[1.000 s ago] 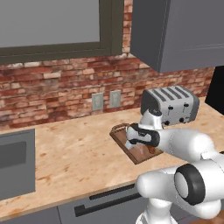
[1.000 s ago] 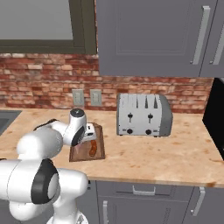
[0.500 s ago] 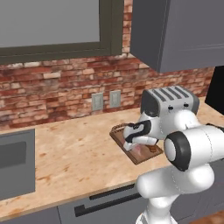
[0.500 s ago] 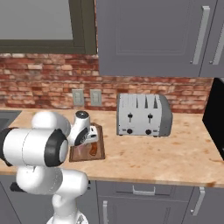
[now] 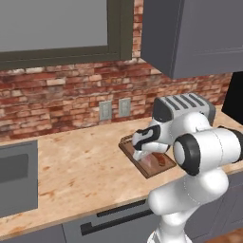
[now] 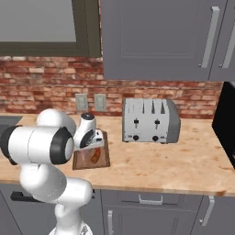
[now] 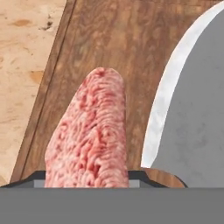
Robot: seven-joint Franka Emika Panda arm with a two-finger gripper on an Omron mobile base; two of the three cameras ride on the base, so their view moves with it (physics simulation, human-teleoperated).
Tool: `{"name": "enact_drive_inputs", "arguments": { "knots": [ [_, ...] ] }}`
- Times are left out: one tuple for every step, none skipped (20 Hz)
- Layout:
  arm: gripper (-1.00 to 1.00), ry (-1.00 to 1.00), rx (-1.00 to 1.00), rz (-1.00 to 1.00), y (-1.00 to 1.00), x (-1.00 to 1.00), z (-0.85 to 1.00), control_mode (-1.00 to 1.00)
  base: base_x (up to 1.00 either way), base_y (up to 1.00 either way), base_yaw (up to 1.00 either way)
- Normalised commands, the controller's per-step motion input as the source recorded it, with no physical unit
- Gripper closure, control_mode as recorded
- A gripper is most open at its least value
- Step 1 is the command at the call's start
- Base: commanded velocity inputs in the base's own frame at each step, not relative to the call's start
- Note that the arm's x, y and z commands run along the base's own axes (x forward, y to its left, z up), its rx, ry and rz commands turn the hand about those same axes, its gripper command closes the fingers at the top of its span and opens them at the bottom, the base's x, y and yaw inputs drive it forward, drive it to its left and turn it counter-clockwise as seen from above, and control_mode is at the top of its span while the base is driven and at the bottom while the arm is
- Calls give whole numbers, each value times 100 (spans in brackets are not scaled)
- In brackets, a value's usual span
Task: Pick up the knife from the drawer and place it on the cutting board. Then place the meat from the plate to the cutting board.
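Counter (image 5: 80,161): pale speckled wood-tone top running under a brick wall. It carries everything here, so the arm can work downward from above.

Toaster (image 6: 150,120): silver, four slots, parked against the wall just beside the board. Not part of the job; it only crowds that side.

Cutting board (image 6: 102,158): dark brown, raised rim, lying flat about midway between the wall and the counter's front edge. That puts it within easy reach of the arm, and the rim should keep things from sliding off.

Meat (image 7: 89,140): pink, grainy oblong, over the board's wood in the hand view and running lengthwise toward the camera. Its near end sits between the gripper (image 7: 87,177) finger tips, which stand part-way apart, about the meat's width. Looks like a grip across the narrow way, but I cannot tell whether the tips press it or have just let go. Whether it rests on the wood or hangs just above is also unclear. In the left base view it shows as a pink patch on the board (image 5: 153,162).

Knife (image 7: 192,118): broad grey blade with a pale edge, lying on the board just beside the meat, apart from it. Knife step looks done.

Judgement: meat step is at or near set-down.
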Motion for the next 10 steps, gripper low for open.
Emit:
{"name": "enact_drive_inputs", "arguments": {
  "knots": [
    [-100, 0, 0, 0, 25, -19, -1, -100, 0, 0, 0],
    [-100, 0, 0, 0, 21, -28, 0, -100, 0, 0, 0],
    [-100, 0, 0, 0, 4, 0, 0, -100, 0, 0, 0],
    [-100, 0, 0, 0, 0, 0, 0, -100, 0, 0, 0],
    [-100, -1, 0, -3, 0, -9, 0, -100, 0, 0, 0],
    [-100, -17, 0, -6, 0, -30, 4, -100, 0, 0, 0],
    [-100, -27, 0, -8, 2, -46, 19, -100, 0, 0, 0],
    [-100, -30, 0, -9, 0, -46, 29, -100, 0, 0, 0],
    [-100, -32, 0, -11, 0, -44, 42, -100, 0, 0, 0],
    [-100, -22, 0, -12, 0, -20, 56, -100, 0, 0, 0]
  ]
}}
